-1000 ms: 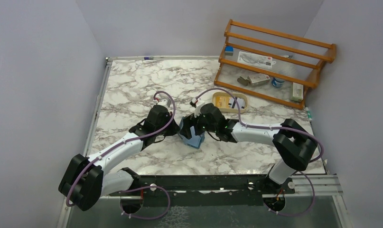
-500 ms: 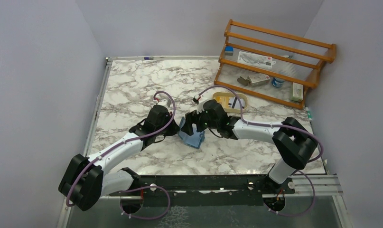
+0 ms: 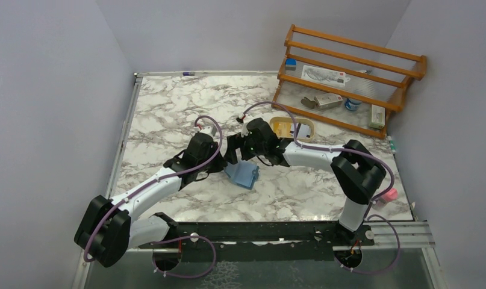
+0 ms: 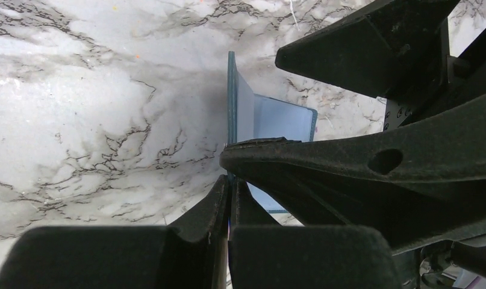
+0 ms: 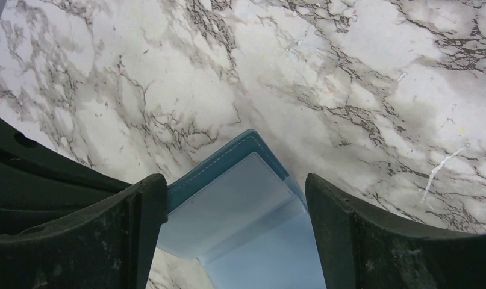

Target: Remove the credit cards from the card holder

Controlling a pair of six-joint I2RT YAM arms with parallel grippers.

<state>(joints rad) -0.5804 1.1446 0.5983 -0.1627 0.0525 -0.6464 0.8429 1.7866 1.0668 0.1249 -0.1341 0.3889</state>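
Note:
The teal-blue card holder (image 3: 243, 173) lies open on the marble table, with its pale blue inside facing up. My left gripper (image 3: 221, 161) is shut on its raised left flap; in the left wrist view the fingertips (image 4: 230, 180) pinch the flap's thin edge and the holder (image 4: 270, 117) stands up beyond them. My right gripper (image 3: 235, 150) is open and empty just above the holder's far side. In the right wrist view the holder (image 5: 240, 198) shows between the spread fingers (image 5: 237, 232), with no card in it. A yellow-orange card (image 3: 280, 126) and a whitish card (image 3: 300, 130) lie in the tan tray (image 3: 310, 123).
A wooden rack (image 3: 348, 78) with several small items stands at the back right, just behind the tray. A small pink object (image 3: 389, 194) lies near the table's right edge by the right arm's base. Grey walls close in the left, back and right sides.
My right gripper has moved off the holder's middle toward the back left, and its arm swung left. The holder now lies more open. My left gripper has kept its hold.

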